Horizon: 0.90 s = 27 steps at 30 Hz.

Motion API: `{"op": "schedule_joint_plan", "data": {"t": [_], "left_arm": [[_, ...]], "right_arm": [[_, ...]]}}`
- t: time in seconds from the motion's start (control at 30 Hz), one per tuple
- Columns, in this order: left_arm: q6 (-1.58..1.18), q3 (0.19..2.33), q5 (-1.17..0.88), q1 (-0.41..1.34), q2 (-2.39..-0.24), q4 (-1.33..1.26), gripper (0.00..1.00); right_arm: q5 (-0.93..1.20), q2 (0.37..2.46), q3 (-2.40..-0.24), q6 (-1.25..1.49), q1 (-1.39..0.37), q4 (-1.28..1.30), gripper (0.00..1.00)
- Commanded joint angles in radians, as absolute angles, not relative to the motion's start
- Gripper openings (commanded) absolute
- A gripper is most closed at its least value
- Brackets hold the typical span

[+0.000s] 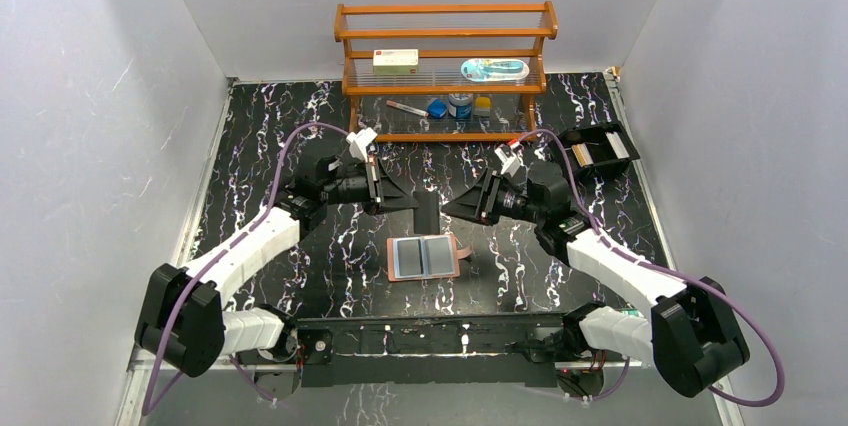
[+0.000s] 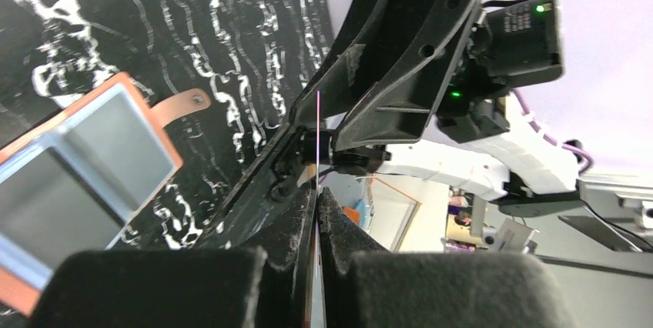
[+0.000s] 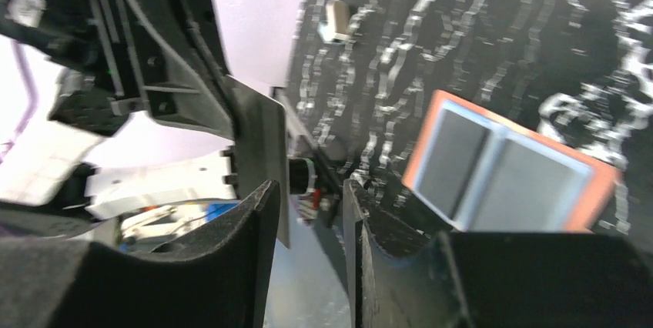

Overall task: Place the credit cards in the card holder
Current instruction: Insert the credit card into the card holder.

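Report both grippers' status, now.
Left gripper: closed on a card.
Right gripper: open, jaws apart beside that card.

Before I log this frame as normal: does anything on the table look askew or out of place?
Only one small thing: the black tray at the far right sits turned at an angle to the edges of the table. The card holder lies open and flat, and nothing looks spilled or damaged.
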State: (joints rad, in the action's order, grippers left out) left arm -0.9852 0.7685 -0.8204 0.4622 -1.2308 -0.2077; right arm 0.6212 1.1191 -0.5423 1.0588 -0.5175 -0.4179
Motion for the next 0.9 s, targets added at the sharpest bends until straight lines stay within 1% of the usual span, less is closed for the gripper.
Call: {"op": "schedule_joint_plan", "data": {"t": [0.0, 0.1, 0.2, 0.33, 0.5, 0.63, 0.8, 0.87], "left_arm": [[-0.896, 0.764, -0.779, 0.466, -1.248, -0.074, 0.0], [-0.872, 0.756, -0.761, 0.466, -1.295, -0.037, 0.0], [-0.852, 0.742, -0.748, 0.466, -1.35, -0.024, 0.0], [-0.832, 0.721, -0.731, 0.468, -1.43, -0.02, 0.0], [-0.833, 0.688, -0.71, 0.469, -1.475, -0.045, 0.0], [-0.849, 0.642, -0.717, 0.471, -1.516, -0.115, 0.0], [-0.911, 0.573, -0.753, 0.47, -1.57, -0.274, 0.0], [-0.911, 0.569, -0.753, 0.472, -1.581, -0.288, 0.0]], "right_arm": [[0.493, 1.084, -0.589, 0.865, -0.52, -0.188, 0.46], [0.439, 1.11, -0.61, 0.788, -0.52, -0.075, 0.48], [0.396, 1.148, -0.611, 0.741, -0.521, -0.015, 0.49], [0.367, 1.21, -0.599, 0.718, -0.526, -0.002, 0.48], [0.317, 1.294, -0.612, 0.69, -0.553, -0.002, 0.48], [0.277, 1.362, -0.63, 0.667, -0.587, -0.014, 0.48], [0.213, 1.423, -0.65, 0.643, -0.621, 0.011, 0.46], [0.199, 1.441, -0.646, 0.64, -0.632, 0.014, 0.46]]}}
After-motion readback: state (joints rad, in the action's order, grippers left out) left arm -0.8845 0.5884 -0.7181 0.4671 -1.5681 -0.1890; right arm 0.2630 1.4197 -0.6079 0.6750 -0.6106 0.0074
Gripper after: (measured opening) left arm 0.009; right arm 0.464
